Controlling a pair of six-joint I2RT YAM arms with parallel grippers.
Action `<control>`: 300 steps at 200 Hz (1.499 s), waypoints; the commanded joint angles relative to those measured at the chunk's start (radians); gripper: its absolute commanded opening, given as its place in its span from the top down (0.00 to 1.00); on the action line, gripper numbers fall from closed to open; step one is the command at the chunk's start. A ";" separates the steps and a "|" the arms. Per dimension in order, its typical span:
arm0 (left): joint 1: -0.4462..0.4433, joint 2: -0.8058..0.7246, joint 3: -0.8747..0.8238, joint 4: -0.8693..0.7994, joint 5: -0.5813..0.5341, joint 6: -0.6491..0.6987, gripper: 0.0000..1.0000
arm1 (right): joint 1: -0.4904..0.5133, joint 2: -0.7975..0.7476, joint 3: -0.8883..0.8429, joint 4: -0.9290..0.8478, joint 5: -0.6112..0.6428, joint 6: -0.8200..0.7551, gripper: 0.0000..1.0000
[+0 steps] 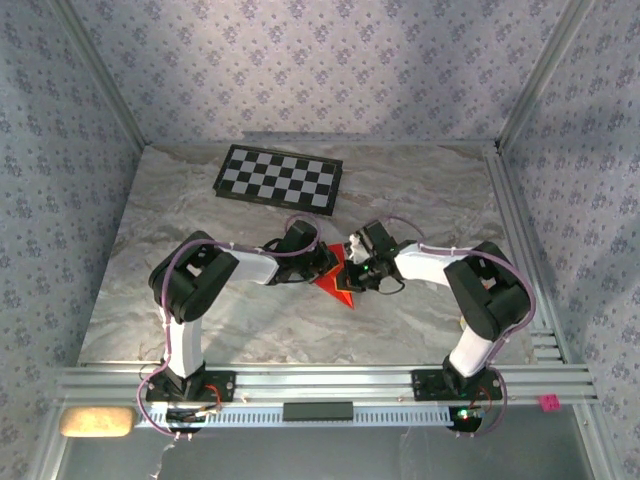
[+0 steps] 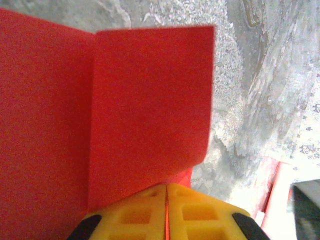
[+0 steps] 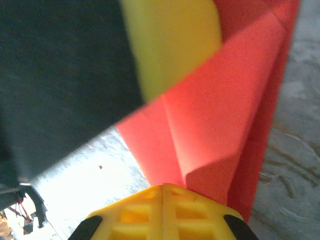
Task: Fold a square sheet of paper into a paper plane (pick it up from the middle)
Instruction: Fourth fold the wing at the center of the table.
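From above, the left arm (image 1: 215, 272) and the right arm (image 1: 470, 285) reach toward each other over the grey marbled tabletop (image 1: 150, 250), and their wrists meet near its middle. Between them is the red sheet of paper (image 1: 338, 281), already creased into a pointed shape, with its tip turned to the near side. A black-and-white checkerboard (image 1: 280, 178) lies flat at the far side, well apart from the paper. From this height it is not possible to tell how the jaws stand. In the left wrist view, the left jaws are pressed together: the two yellow fingers (image 2: 135, 217) touch, and a thin red line of paper runs between them, so they pinch the red sheet of paper (image 2: 145, 110). The sheet stands up in front of the camera with one straight vertical crease on its left part, and the tabletop (image 2: 260, 75) is seen behind it at the right. In the right wrist view, the right jaws are also closed, their yellow fingers (image 3: 135, 216) meeting on the lower edge of the red sheet of paper (image 3: 220, 125), which shows several folded layers. One yellow finger (image 3: 170, 45) of the left arm touches the paper at the top.
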 commanded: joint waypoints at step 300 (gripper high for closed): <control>-0.025 0.022 0.034 -0.181 0.005 0.141 0.93 | -0.061 -0.054 -0.146 0.128 -0.076 0.075 1.00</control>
